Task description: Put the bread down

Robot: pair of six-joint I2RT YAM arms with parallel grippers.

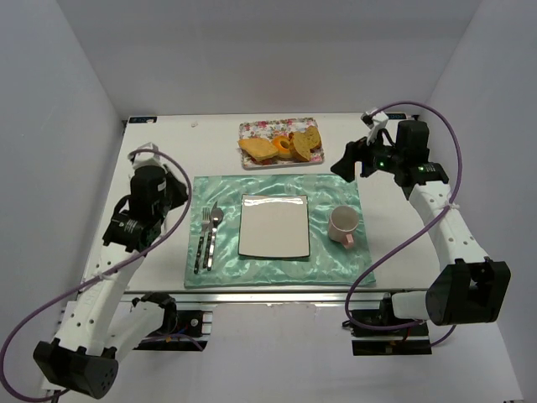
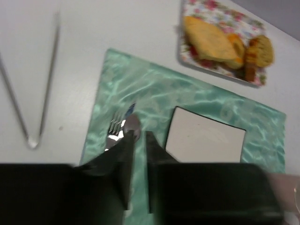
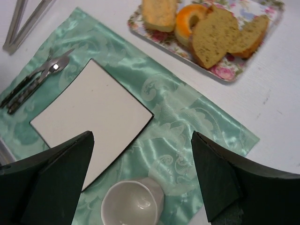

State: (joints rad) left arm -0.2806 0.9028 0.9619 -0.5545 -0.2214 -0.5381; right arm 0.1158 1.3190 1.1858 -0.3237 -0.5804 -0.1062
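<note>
The bread lies on a floral tray [image 1: 248, 128] at the back of the table: a long yellow roll [image 1: 258, 149], a round orange-centred bun [image 1: 284, 147] and browner slices [image 1: 307, 141]. They also show in the right wrist view: roll [image 3: 159, 14], bun [image 3: 190, 21], slices [image 3: 215, 40]. A white square plate [image 1: 274, 225] sits on a green placemat [image 1: 331, 189]. My right gripper [image 1: 344, 164] is wide open and empty, right of the tray, above the mat [image 3: 141, 136]. My left gripper [image 1: 176, 200] hangs over the cutlery [image 2: 137, 133], shut but for a narrow slit, empty.
A pink cup [image 1: 344, 225] stands on the mat right of the plate, below my right gripper [image 3: 133, 204]. A fork, spoon and knife [image 1: 208, 238] lie left of the plate. Metal tongs [image 2: 33, 93] lie on the table left of the mat.
</note>
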